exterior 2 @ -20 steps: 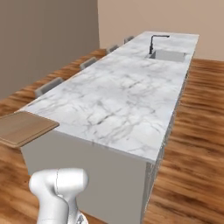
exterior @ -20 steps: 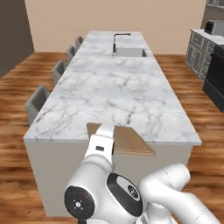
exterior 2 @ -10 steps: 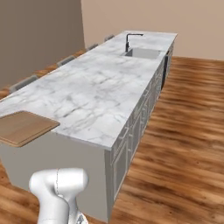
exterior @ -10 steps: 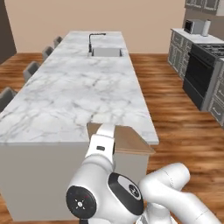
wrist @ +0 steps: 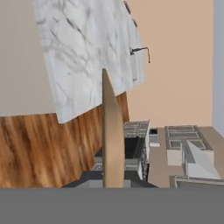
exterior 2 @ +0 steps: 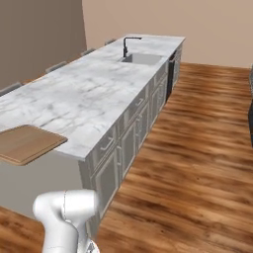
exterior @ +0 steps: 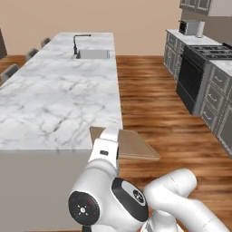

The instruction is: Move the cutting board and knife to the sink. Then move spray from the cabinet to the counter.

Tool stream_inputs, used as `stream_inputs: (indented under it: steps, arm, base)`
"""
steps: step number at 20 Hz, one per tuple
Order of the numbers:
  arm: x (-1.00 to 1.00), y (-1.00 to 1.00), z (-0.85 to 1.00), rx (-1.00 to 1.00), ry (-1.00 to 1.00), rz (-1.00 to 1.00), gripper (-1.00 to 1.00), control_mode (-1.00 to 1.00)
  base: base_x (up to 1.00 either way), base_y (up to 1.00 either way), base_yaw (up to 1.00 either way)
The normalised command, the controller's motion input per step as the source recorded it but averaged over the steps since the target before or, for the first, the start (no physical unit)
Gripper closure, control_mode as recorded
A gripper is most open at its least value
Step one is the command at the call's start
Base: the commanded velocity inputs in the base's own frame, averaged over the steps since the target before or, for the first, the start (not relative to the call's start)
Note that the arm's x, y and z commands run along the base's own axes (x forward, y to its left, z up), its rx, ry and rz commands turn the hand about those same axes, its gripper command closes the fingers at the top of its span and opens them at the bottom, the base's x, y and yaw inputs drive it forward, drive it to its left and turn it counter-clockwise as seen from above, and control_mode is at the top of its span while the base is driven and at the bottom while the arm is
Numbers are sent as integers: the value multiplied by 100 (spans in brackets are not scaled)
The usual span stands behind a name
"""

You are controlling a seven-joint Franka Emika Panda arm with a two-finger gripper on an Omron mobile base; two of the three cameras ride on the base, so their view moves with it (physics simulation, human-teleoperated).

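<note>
My gripper [exterior: 115, 141] is shut on the cutting board [exterior: 132, 144], a light-brown wooden slab held flat in the air just off the near corner of the counter [exterior: 54, 99]. From the right base, the cutting board [exterior 2: 27, 143] overlaps the counter's [exterior 2: 84, 94] near end. The hand view has the cutting board [wrist: 113, 135] edge-on, rising from between the jaws. The sink [exterior: 93, 54] with its dark faucet sits at the far end of the counter, and the sink [exterior 2: 143, 59] also appears from the right. The knife and the spray are out of view.
A black range [exterior: 192, 77] and grey cabinets line the right wall, with a microwave [exterior: 190, 28] on their top. Stools [exterior: 11, 70] stand along the island's left side. Wooden floor [exterior 2: 197, 148] stretches wide along the island's panelled base cabinets [exterior 2: 133, 128].
The whole picture has shifted: the base has driven to the right, past the island's near end and toward its right side. The cutting board stays in the shut gripper.
</note>
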Motion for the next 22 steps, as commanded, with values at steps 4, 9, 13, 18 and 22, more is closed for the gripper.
stream_inputs:
  steps: [4,9,13,18,22]
  arm:
    - [0,0,0,0,0,0,100,100]
    - [0,0,0,0,0,0,100,100]
    - [0,0,0,0,0,0,100,100]
    - [0,0,0,0,0,0,100,100]
    - [0,0,0,0,0,0,100,100]
  base:
    - [29,-75,0]
    - [30,-75,0]
    - [33,-72,0]
    - [66,-46,7]
    - [76,-32,16]
